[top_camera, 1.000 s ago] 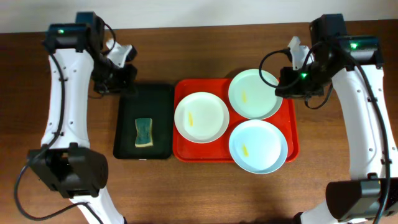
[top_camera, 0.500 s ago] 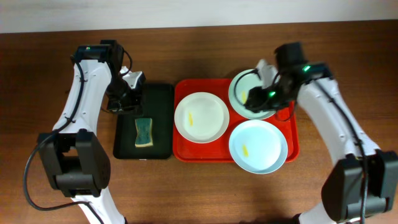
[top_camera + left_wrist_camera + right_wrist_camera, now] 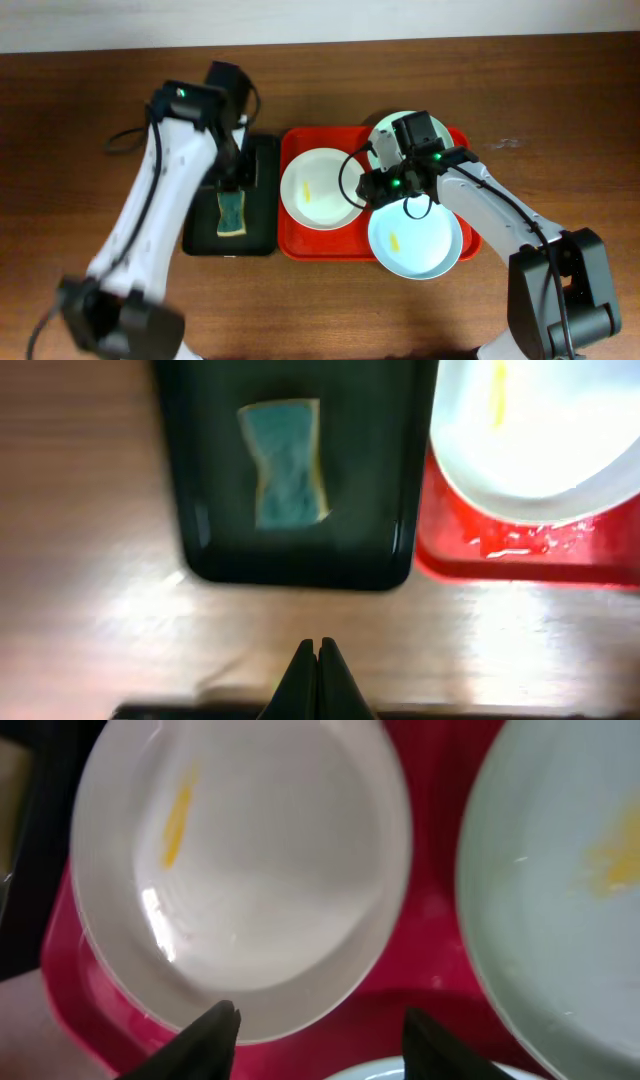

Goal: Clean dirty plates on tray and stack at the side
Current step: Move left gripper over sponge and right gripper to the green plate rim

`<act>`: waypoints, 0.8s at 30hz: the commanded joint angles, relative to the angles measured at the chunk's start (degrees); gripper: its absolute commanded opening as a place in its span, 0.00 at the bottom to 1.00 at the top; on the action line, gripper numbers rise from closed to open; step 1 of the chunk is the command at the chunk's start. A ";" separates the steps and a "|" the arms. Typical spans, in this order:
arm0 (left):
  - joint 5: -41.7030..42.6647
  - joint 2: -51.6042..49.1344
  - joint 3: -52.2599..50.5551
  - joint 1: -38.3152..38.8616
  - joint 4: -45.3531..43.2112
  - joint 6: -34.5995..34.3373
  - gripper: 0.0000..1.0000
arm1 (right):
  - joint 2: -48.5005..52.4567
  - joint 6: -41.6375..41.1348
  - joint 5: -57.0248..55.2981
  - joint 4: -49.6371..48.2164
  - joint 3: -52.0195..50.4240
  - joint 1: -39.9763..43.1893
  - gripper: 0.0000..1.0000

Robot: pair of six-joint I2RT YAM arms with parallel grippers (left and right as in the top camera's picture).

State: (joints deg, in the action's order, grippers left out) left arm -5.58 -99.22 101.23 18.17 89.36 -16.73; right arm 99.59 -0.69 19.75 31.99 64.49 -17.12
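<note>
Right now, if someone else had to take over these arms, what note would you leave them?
The left gripper is shut and empty, near the sponge on the black tray.
The right gripper is open and empty, over the white plate rim.
The white plate, far mint plate and near mint plate all sit on the red tray. Yellow smears show on the white and near ones.
Done: nothing wiped or stacked.
Left: take the sponge, wipe each plate, stack them aside.

The left claw (image 3: 318, 652) hung pinched together over the wooden desk (image 3: 90, 620). Beyond it a blue-green sponge (image 3: 285, 462) lay in the black tray (image 3: 375, 510), beside the red tray (image 3: 500, 555) holding a yellow-smeared white plate (image 3: 540, 450).
</note>
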 commanded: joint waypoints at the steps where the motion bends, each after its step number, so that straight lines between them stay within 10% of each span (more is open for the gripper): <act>1: -11.19 7.74 -0.11 6.32 2.78 -10.10 0.00 | 0.98 -5.92 -3.76 -2.14 0.00 -0.02 0.50; 5: -11.17 11.15 -0.11 8.68 6.36 -13.46 0.13 | 2.03 -10.27 -3.72 -4.13 0.09 -0.07 0.51; 7: -11.15 11.56 -0.11 8.68 7.34 -13.46 0.13 | 1.88 -10.36 -2.78 -4.17 0.76 -0.04 0.85; 8: -10.78 11.56 -0.11 8.68 7.37 -13.44 0.23 | 1.88 -10.36 -1.29 -4.52 1.16 -0.07 0.98; 11: -10.56 11.54 -0.11 8.68 6.47 -13.42 0.56 | 1.88 -10.34 -0.48 -5.42 1.29 -0.07 0.99; 13: -10.51 11.54 -0.11 8.68 5.57 -13.42 0.67 | 1.88 -11.13 -0.37 -5.05 1.29 -0.02 0.36; 14: -10.51 11.54 -0.11 8.68 4.31 -13.40 0.90 | 1.88 -12.81 -0.26 -4.83 1.29 -0.02 0.08; 15: -10.51 11.54 -0.11 8.68 2.86 -13.14 0.99 | 1.88 -15.58 -0.26 -4.44 1.29 0.00 0.04; 19: -10.78 11.19 -0.44 8.68 1.60 -13.05 0.98 | 1.88 -20.41 -0.26 -1.66 1.31 1.25 0.04; 24: -14.05 11.17 -6.88 8.68 -0.31 -13.46 0.34 | 1.95 -24.04 -0.28 1.64 1.31 5.07 0.06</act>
State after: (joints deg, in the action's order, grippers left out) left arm -15.99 -88.29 99.13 26.63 90.30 -29.69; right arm 101.12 -21.21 19.18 33.50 64.82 -14.46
